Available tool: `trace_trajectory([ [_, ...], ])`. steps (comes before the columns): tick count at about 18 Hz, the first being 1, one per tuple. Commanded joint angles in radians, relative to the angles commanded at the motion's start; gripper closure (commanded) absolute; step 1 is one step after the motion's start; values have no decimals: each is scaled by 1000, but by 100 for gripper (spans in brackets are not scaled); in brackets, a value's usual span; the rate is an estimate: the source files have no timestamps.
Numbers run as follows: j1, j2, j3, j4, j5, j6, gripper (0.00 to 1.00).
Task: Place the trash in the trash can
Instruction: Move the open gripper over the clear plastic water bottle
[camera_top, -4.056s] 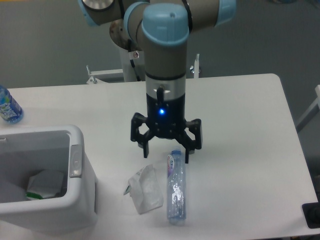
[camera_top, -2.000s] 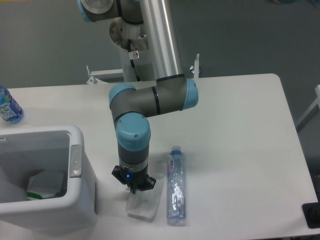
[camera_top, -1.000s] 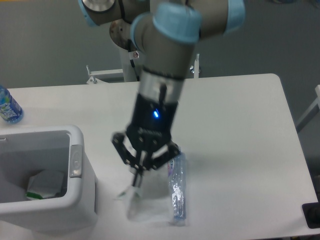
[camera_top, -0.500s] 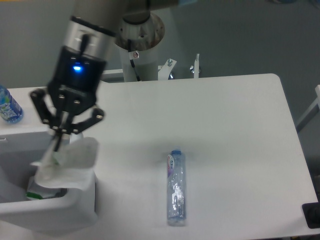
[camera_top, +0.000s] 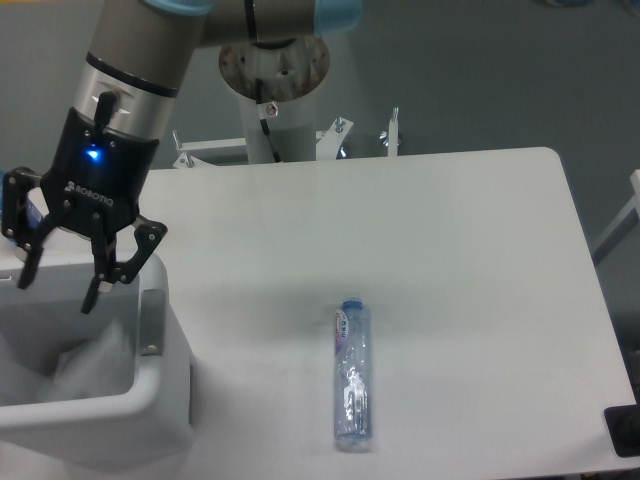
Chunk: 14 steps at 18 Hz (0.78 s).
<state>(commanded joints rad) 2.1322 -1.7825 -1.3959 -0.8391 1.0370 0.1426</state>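
Observation:
My gripper hangs open over the white trash can at the left, with nothing between its fingers. The crumpled translucent-white wrapper lies inside the can, below the fingers. The crushed clear bottle with a blue cap and purple-blue label lies on the table, right of the can and well away from my gripper.
A grey latch tab sits on the can's right wall. The white table ends at a rounded far right corner. A dark object sits at the lower right edge. The arm's base post stands behind the table.
My gripper carried the wrapper left over the can and opened. The wrapper dropped from the fingers into the can. The bottle has not moved.

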Motion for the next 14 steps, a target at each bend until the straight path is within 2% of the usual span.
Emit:
trace_trajectory([
  [3, 18, -17, 0, 0, 8, 0, 0],
  [8, 150, -107, 23, 5, 18, 3, 0],
  [11, 193, -188, 55, 6, 115, 53, 0],
  [14, 204, -248, 51, 3, 273, 145, 0],
])
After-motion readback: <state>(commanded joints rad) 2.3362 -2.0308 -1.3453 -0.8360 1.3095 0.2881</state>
